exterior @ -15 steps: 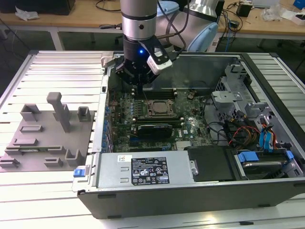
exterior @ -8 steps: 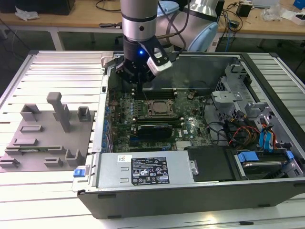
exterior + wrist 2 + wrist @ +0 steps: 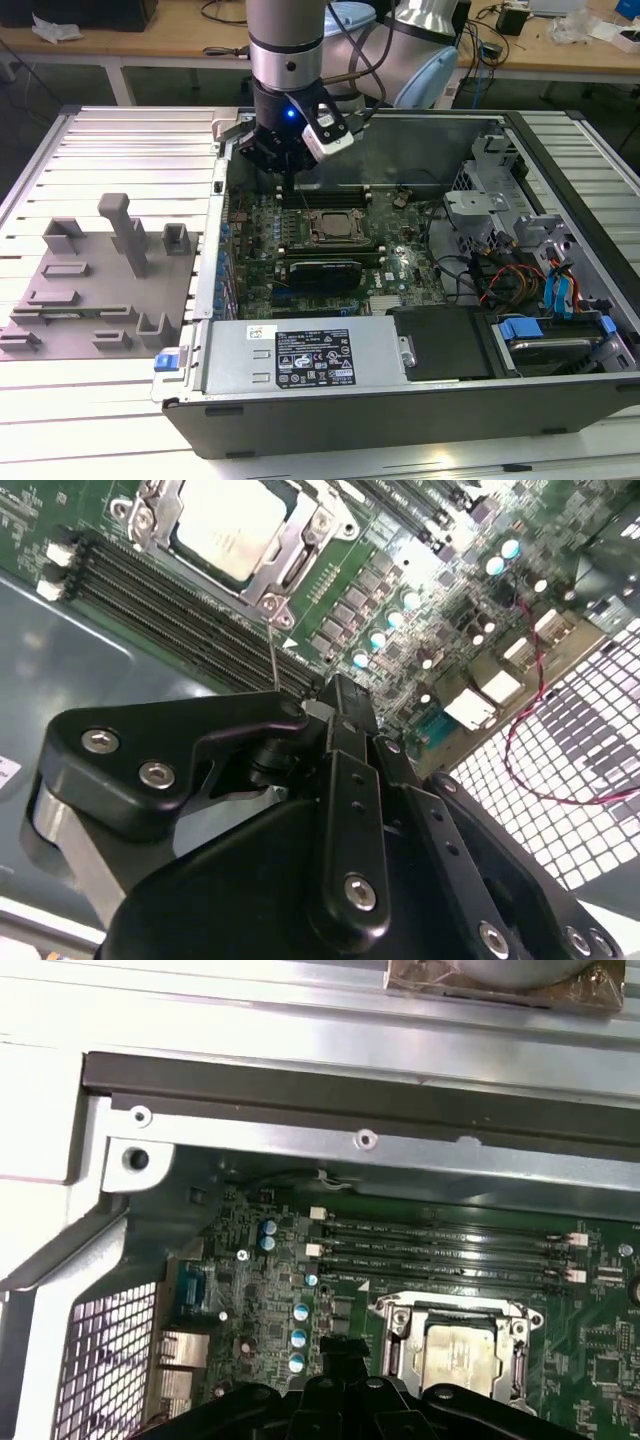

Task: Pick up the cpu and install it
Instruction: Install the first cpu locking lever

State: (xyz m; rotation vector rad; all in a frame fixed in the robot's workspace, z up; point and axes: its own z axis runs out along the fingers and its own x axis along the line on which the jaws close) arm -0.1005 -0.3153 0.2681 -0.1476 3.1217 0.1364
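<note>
While hovering at the exterior view's left of the cpu (image 3: 228, 525), pinching end effector (image 3: 340, 692) together.
Seeming light, rigid, fragile; favouring edges.

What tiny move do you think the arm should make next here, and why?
Probably a small move to the exterior view's right, toward the cpu socket. The pale silver square cpu already lies inside the dark metal-framed socket, and the gripper hangs low over the green motherboard beside that socket, close to a thin upright metal wire. Moving right should bring it closer to the socket.
</note>
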